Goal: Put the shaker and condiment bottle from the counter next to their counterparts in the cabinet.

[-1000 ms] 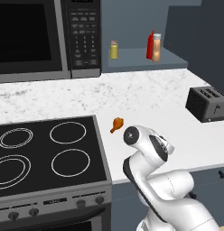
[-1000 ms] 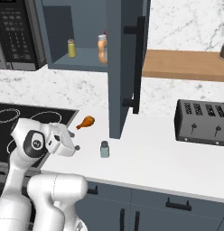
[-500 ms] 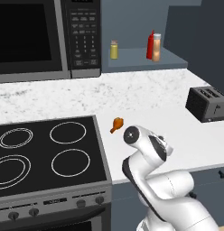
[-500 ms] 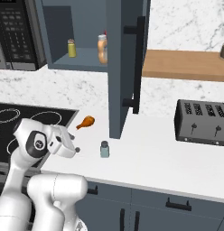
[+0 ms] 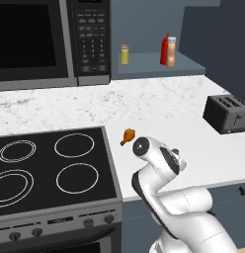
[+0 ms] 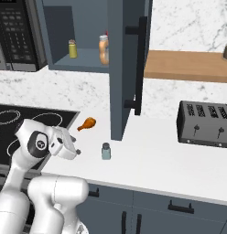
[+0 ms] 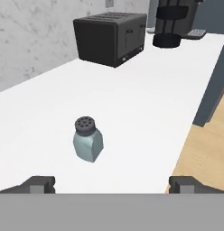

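Hand view puts the shaker (image 7: 88, 139) upright on the white bench (image 7: 145, 113), ahead of your end effector (image 7: 112, 184), whose fingers stand wide apart and empty. The condiment bottle (image 5: 171, 51) already sits in the cabinet (image 5: 159, 64) beside the red squeeze bottle (image 5: 164, 49). A clipped cap (off-centre approach) would likely topple the shaker.

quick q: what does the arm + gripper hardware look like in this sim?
The arm is made of glossy white rounded segments with dark grey bands at the joints and a dark round cap on the side of one joint. No cables are visible. The gripper has two small dark grey blocky fingertips as jaws.
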